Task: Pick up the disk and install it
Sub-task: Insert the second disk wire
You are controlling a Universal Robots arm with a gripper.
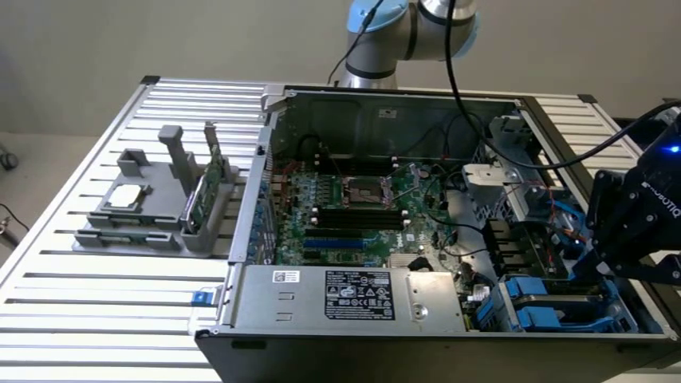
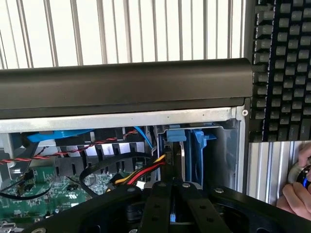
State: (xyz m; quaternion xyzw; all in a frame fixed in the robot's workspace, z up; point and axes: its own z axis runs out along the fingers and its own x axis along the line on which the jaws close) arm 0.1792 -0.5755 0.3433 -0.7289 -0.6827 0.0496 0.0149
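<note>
Standing upright in its bay, disk [image 2: 179, 155] just before tool [image 2: 171, 216].

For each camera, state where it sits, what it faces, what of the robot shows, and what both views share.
Exterior view: off the arm, high, looking down into the open computer case on the slatted table; shows the arm and gripper.
Wrist view: on the wrist, facing the blue drive bay; black gripper in the foreground, a person's hand at the edge.
Shared: case, blue bay, gripper.
</note>
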